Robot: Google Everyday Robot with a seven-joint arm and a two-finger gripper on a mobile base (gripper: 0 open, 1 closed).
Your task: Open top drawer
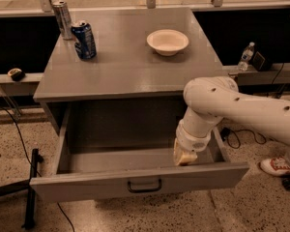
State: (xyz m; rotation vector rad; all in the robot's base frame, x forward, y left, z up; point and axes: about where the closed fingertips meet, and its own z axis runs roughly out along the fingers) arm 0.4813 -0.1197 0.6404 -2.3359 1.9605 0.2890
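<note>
The top drawer (135, 182) of the grey cabinet is pulled far out, its plain grey inside showing. Its black bar handle (144, 185) sits at the centre of the front panel. My white arm reaches in from the right and bends down into the drawer. My gripper (184, 157) is at the drawer's right side, just behind the front panel, down inside the drawer. The lower drawers are hidden behind the open drawer front.
On the cabinet top (130, 57) stand a blue can (83, 39), a silver can (63, 19) and a white bowl (167, 41). A water bottle (246, 56) stands on the ledge at right. A black stand (31, 187) and cables lie on the floor at left.
</note>
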